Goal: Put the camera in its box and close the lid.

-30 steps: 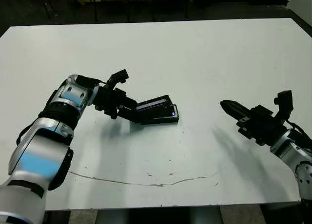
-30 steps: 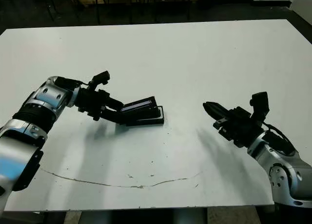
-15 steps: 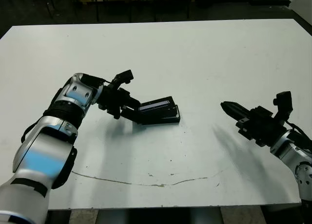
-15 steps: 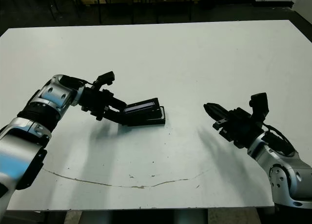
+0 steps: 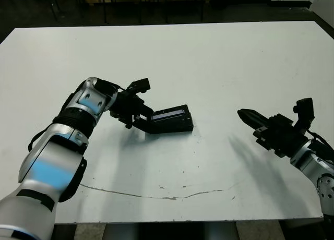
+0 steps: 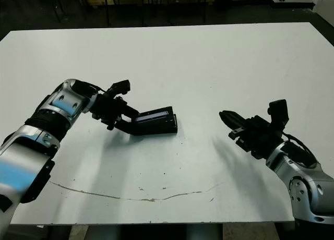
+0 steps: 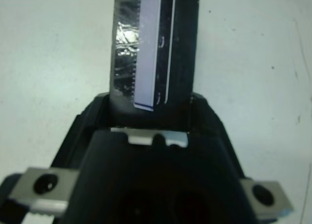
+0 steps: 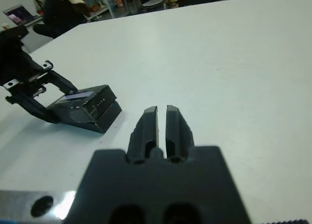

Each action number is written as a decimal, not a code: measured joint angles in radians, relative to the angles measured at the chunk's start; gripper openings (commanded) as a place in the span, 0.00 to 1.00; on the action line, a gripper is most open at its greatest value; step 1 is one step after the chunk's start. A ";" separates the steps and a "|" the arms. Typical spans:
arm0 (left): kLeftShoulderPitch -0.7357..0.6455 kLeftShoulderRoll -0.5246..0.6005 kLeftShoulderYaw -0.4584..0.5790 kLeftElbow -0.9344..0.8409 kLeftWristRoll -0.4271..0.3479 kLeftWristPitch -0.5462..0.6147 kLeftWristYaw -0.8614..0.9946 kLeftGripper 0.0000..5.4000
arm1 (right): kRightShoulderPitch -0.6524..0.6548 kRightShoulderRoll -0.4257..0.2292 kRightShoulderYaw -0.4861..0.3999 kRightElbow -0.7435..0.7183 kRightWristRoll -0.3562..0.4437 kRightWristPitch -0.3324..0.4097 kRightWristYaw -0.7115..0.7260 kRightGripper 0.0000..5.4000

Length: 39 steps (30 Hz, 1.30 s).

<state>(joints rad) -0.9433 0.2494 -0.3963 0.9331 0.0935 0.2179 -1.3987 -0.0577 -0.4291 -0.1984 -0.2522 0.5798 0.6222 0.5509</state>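
The black lid (image 5: 169,115), with its pale strip on top, lies low and slightly tilted over the black-rimmed box (image 5: 180,128) left of the table's middle. My left gripper (image 5: 145,120) is shut on the lid's left end; the left wrist view shows the lid (image 7: 155,48) running out from between its fingers. The camera is hidden. My right gripper (image 5: 242,114) hovers to the right of the box, well apart from it, shut and holding nothing. In the right wrist view its fingers (image 8: 146,121) point past the box (image 8: 100,112).
The white table (image 5: 209,57) has a thin dark scratch line (image 5: 156,192) near its front edge. A person (image 8: 56,12) sits beyond the table's far side in the right wrist view, near a laptop (image 8: 17,13).
The lid has come down flatter over the box, and my left gripper has shifted a little to the right with it. The right arm has stayed put.
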 measured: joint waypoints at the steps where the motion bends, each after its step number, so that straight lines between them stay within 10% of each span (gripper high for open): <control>1: -0.001 -0.003 -0.004 -0.003 0.004 0.000 0.002 0.49 | 0.001 0.000 -0.003 0.001 0.006 0.000 0.001 0.00; 39: -0.039 -0.039 -0.068 -0.075 0.102 0.047 0.010 0.49 | 0.029 0.012 0.009 -0.004 -0.012 -0.032 0.000 0.00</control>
<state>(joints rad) -0.9827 0.2103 -0.4645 0.8583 0.1960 0.2646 -1.3891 -0.0283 -0.4175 -0.1893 -0.2557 0.5678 0.5905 0.5510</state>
